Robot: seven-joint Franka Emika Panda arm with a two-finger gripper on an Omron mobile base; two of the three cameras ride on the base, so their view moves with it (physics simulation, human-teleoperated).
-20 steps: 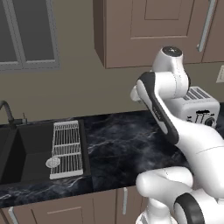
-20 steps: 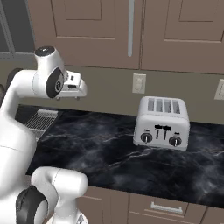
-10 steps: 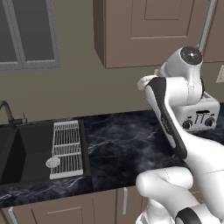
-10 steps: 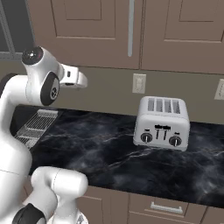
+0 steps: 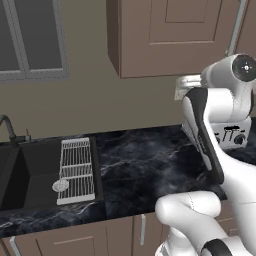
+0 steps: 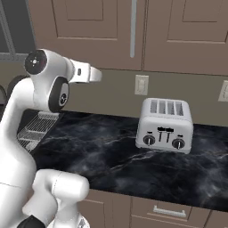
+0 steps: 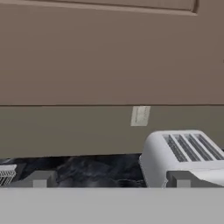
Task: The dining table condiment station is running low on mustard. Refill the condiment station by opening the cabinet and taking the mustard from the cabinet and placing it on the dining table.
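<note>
Fingers: gripper [image 7: 109, 178] spread wide, holding nothing | Target: cabinet [image 6: 95, 31] door closed above toaster [image 6: 165, 125], bar handle [image 6: 133, 27] up and right of hand | Risk: low aim, may miss the handle or bump the door panel.

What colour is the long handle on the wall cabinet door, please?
Silver; the handle shows best in the right base view.

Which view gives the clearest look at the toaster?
The right base view: the toaster stands whole, slots and both knobs facing the camera. The left base view has it mostly behind the arm; the hand view crops it to its slotted top.
</note>
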